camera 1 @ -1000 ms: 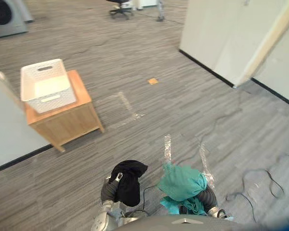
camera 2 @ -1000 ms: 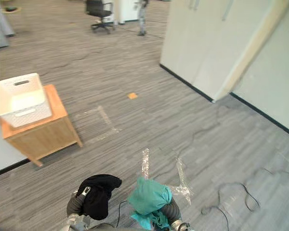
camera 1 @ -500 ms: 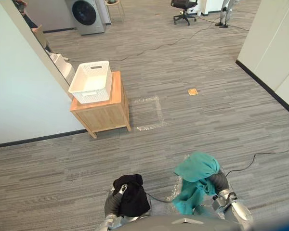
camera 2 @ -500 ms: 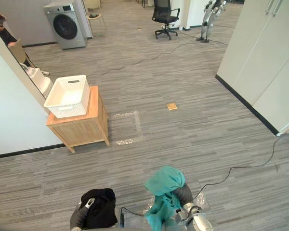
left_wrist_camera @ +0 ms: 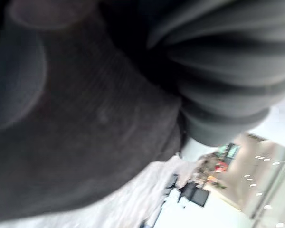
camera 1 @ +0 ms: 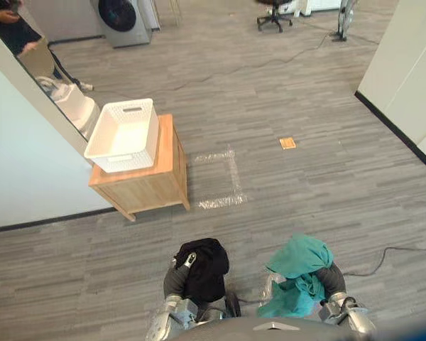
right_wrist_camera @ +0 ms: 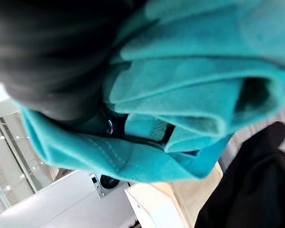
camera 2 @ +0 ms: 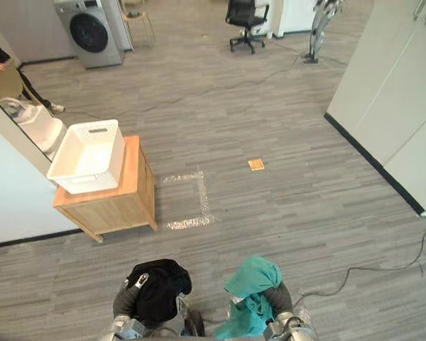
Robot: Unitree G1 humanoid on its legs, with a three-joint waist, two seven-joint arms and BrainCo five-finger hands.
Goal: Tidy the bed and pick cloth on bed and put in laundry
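Observation:
A black cloth (camera 1: pixel 202 268) hangs bunched over my left hand (camera 1: pixel 189 261) at the bottom middle; a silver finger shows curled on top of it. The left wrist view has the same dark cloth (left_wrist_camera: pixel 80 128) pressed against the ribbed cover. A teal cloth (camera 1: pixel 298 273) is draped over my right hand (camera 1: pixel 332 279) at the bottom right, and it wraps the hand in the right wrist view (right_wrist_camera: pixel 180 95). The white laundry basket (camera 1: pixel 124 135) stands on a low wooden cabinet (camera 1: pixel 145 183), ahead and to my left, well beyond both hands.
A white partition wall (camera 1: pixel 21 170) runs along the left beside the cabinet, with a person (camera 1: pixel 7 25) behind it. White cupboards (camera 1: pixel 405 71) line the right. A washing machine (camera 2: pixel 89 32) and an office chair (camera 2: pixel 241 18) stand far back. Tape marks (camera 1: pixel 224 177) lie on the floor.
The whole view has swung round, so the camera moved; the basket and cabinet now sit more ahead and nearer. Both cloths stay on the hands, the teal one a little lower.

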